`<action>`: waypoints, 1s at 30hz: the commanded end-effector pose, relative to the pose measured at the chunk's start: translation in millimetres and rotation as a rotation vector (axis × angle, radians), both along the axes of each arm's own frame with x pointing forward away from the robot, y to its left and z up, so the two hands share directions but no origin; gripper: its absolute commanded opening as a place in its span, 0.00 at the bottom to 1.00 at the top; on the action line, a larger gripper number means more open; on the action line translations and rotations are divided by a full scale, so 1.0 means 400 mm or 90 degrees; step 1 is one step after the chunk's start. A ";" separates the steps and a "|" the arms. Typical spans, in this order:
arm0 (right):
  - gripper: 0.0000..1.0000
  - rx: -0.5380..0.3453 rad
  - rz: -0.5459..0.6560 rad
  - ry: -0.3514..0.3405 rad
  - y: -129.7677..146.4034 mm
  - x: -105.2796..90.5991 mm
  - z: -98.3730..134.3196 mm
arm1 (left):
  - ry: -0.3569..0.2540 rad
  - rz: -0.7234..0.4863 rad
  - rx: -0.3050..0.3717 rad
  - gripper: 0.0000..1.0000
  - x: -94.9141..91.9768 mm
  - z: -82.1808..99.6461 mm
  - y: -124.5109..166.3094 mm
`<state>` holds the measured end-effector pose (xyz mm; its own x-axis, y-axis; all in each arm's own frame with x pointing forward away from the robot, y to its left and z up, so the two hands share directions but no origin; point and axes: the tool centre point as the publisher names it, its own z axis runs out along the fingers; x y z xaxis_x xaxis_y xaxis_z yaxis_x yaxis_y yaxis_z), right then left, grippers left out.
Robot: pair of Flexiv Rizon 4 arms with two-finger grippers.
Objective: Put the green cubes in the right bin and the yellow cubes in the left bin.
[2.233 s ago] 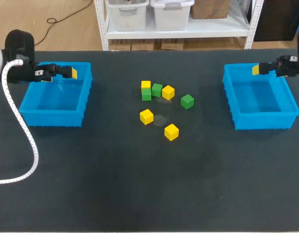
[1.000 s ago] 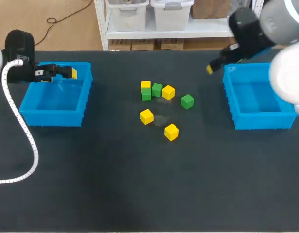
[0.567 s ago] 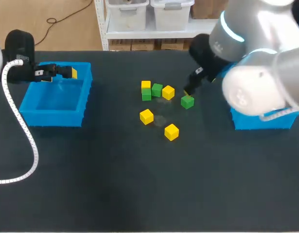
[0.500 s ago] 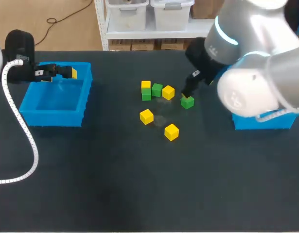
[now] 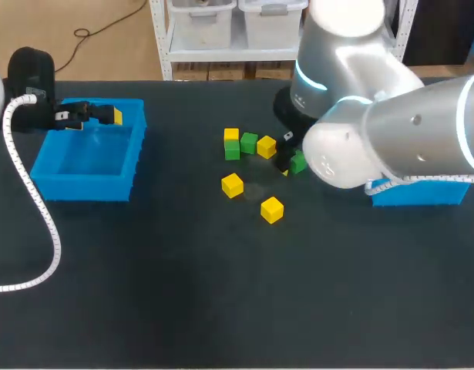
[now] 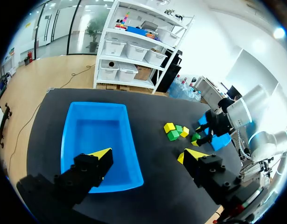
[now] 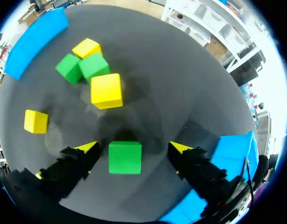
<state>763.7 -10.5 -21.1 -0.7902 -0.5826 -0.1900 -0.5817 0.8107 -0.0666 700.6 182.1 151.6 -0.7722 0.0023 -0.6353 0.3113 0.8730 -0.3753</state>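
Seven cubes: three green and four yellow, all loose near the middle of the tabletop (image 5: pixel 183 293), a little toward its far edge; none binned yet.
target: green cube (image 7: pixel 124 157), the one of the group closest to the tabletop's right edge. It sits flat, square to my right fingers and between them. In the head view my right arm covers only its edges.
right gripper (image 7: pixel 134 148): spread, straddling the target, dark gap on both sides, not pinching.
left gripper (image 6: pixel 145 156): spread, empty, hanging above the left bin (image 6: pixel 94 135), which stands by the tabletop's left edge, far side.
handling: looks like a small stiff block, light, with flat smooth faces; I'd guess no give and some slip. Best hold is the two opposite side faces, centred and low. An off-centre pinch could twist it out.
neighbours: nearest yellow cube (image 7: pixel 106 90) is just ahead of the target, near but apart. Beyond it are two green cubes (image 7: pixel 94 66) touching each other, with a far yellow cube (image 7: pixel 87 47) against them. A side yellow cube (image 7: pixel 36 121) lies off beside my finger, well apart.
in the way: nothing in the closing path that I can see. The nearest yellow cube is ahead, not beside, so a straight squeeze should miss it.
drop: right bin (image 7: pixel 232 144) by the tabletop's right edge; its wall needs clearing on the carry.
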 end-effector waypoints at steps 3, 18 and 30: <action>0.00 -0.020 -0.022 -0.001 0.003 0.000 -0.007 | -0.004 -0.004 -0.006 1.00 -0.001 -0.004 0.005; 0.00 0.019 -0.067 -0.190 -0.049 0.013 0.329 | -0.004 -0.004 -0.006 1.00 -0.001 -0.004 0.005; 0.00 0.026 -0.360 -0.247 -0.382 0.014 0.408 | -0.004 -0.004 -0.006 1.00 -0.001 -0.004 0.005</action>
